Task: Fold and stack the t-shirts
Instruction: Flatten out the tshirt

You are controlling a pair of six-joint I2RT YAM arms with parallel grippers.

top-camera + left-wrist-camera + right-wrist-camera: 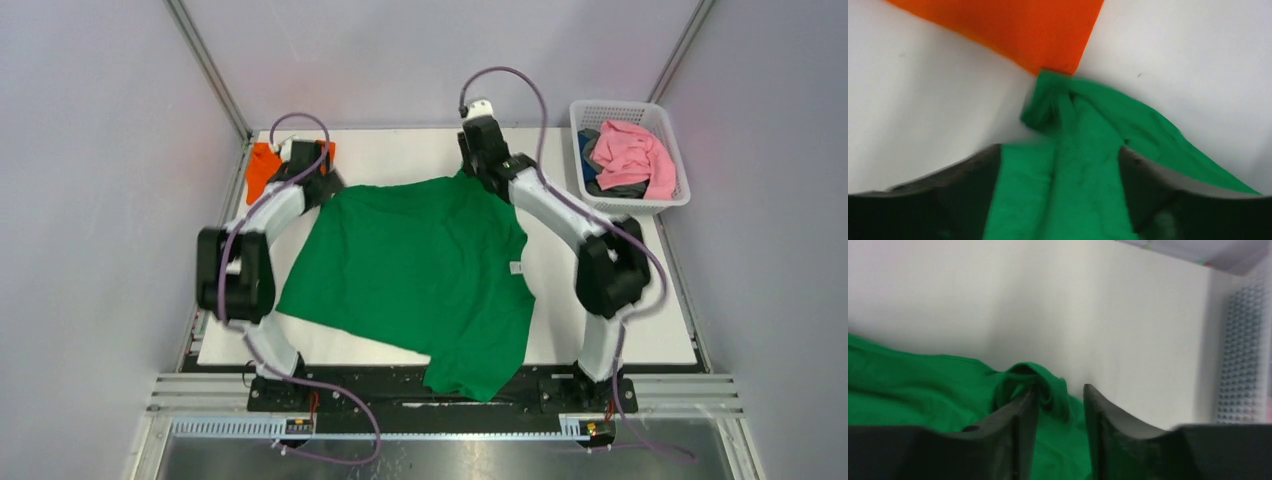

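The green t-shirt (420,270) lies spread on the white table (600,330), and its near end hangs over the front edge. The orange t-shirt (262,168) lies folded at the far left corner. My left gripper (325,185) is at the green shirt's far left corner, next to the orange shirt. In the left wrist view its jaws (1060,155) stand wide apart with green cloth (1083,150) lying between them, just short of the orange shirt (1023,25). My right gripper (478,170) is at the far right corner. Its jaws (1059,395) are apart around a bunched green fold (1048,385).
A white mesh basket (630,205) stands at the far right and holds a pink garment (632,155) and a grey-blue one. It also shows at the right edge of the right wrist view (1243,350). Metal frame posts rise at the back corners.
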